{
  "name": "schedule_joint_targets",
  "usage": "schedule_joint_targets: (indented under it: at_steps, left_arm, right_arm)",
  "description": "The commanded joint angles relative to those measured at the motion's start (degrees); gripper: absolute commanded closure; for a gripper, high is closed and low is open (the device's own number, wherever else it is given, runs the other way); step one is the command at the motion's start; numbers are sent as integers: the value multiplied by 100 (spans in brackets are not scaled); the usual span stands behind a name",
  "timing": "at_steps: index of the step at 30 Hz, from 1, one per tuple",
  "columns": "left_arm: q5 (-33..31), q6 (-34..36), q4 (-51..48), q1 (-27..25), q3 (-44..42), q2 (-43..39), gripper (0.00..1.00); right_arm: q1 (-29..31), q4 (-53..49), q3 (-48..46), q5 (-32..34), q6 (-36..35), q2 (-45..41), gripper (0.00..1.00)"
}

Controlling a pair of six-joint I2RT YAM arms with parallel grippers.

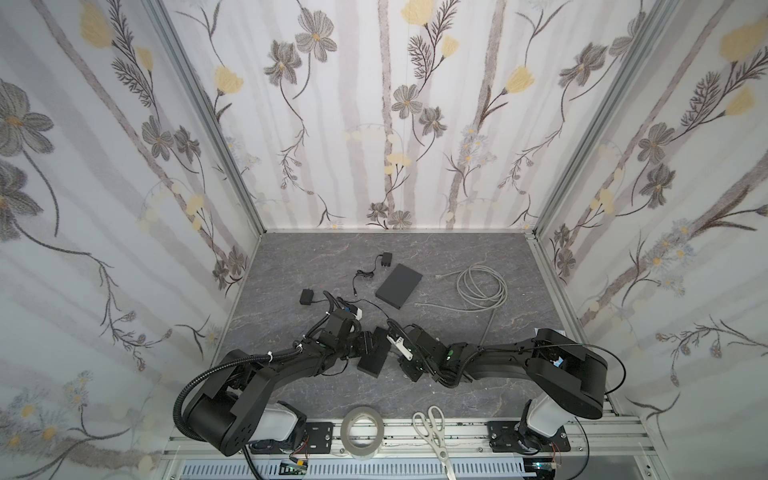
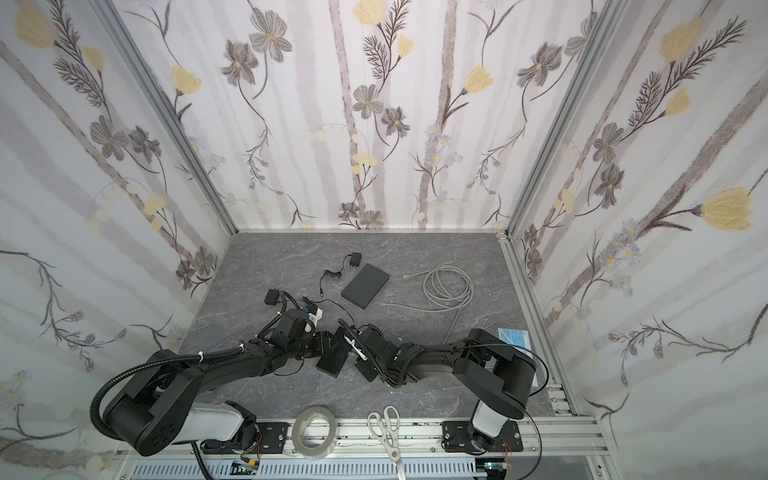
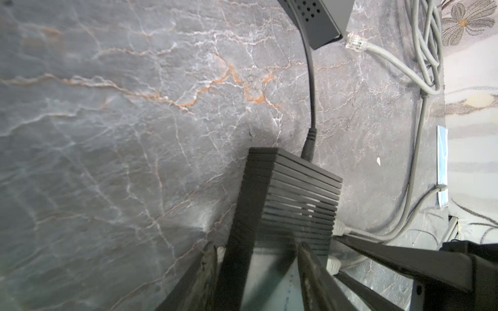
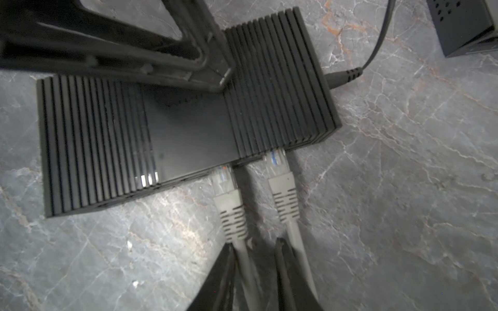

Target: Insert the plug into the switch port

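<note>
Meeting one switch (image 4: 188,129) are two grey plugs (image 4: 230,204) (both cabled).

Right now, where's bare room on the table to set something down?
Free: the front strip between switch, tape and scissors; the back left corner beside the adapters. Crowded: around the switch, and the box and cable behind it.

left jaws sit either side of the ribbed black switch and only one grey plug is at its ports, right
Not one: two grey plugs sit side by side at the ports of the ribbed black switch, as the right wrist view shows. The left gripper does have its jaws either side of it.
</note>
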Motion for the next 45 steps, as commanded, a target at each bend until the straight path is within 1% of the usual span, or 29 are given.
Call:
schedule_joint_targets:
  at_steps: [1, 2, 3, 4, 5, 7, 8, 17, 24, 25, 28, 31, 33, 37, 41, 45]
  left_arm:
    - [123, -42, -66, 7, 25, 174, 54]
    - [163, -72, -2, 7, 8, 228, 56]
    - [194, -111, 63, 12, -9, 264, 57]
    - [219, -148, 126, 7, -38, 280, 59]
    - [239, -187, 179, 7, -65, 294, 59]
    - [278, -243, 241, 11, -109, 283, 60]
    - [297, -266, 259, 3, -120, 263, 61]
    - [285, -328, 306, -81, -228, 98, 61]
    - [278, -321, 286, -107, -144, 94, 61]
    - [204, -246, 137, -107, -70, 61, 61]
    - [-315, 10, -553, -78, 178, -130, 59]
    - [-737, 212, -1001, 47, 386, -349, 57]
    - [-936, 247, -1237, 204, 579, -413, 53]
    - [-1087, 238, -1724, 608, 1078, -487, 47]
    - [-1151, -213, -1444, 988, 931, -1004, 44]
    - [-1052, -459, -1138, 990, 735, -1627, 43]
  right_arm:
    - [7, 81, 73, -155, -80, 111, 77]
    - [7, 101, 93, -133, -111, 130, 82]
    - [7, 112, 109, -120, -141, 146, 88]
    - [-1, 134, 142, -111, -166, 161, 98]
    - [2, 162, 148, -109, -202, 169, 100]
    - [-10, 245, 148, -114, -264, 183, 100]
    - [-10, 280, 332, -124, -295, 192, 100]
    - [-133, 585, 804, -286, -756, 419, 100]
    - [-226, 508, 1194, -486, -998, 597, 100]
    - [-222, 500, 1172, -503, -1000, 598, 100]
    - [-226, 531, 938, -524, -968, 541, 100]
    - [-209, 507, 707, -491, -885, 450, 100]
    - [-175, 437, 584, -441, -834, 418, 100]
    - [-81, 498, 340, -350, -714, 389, 100]
    - [-2, 488, 289, -339, -538, 425, 100]
    - [93, 611, 458, -463, -239, 554, 100]
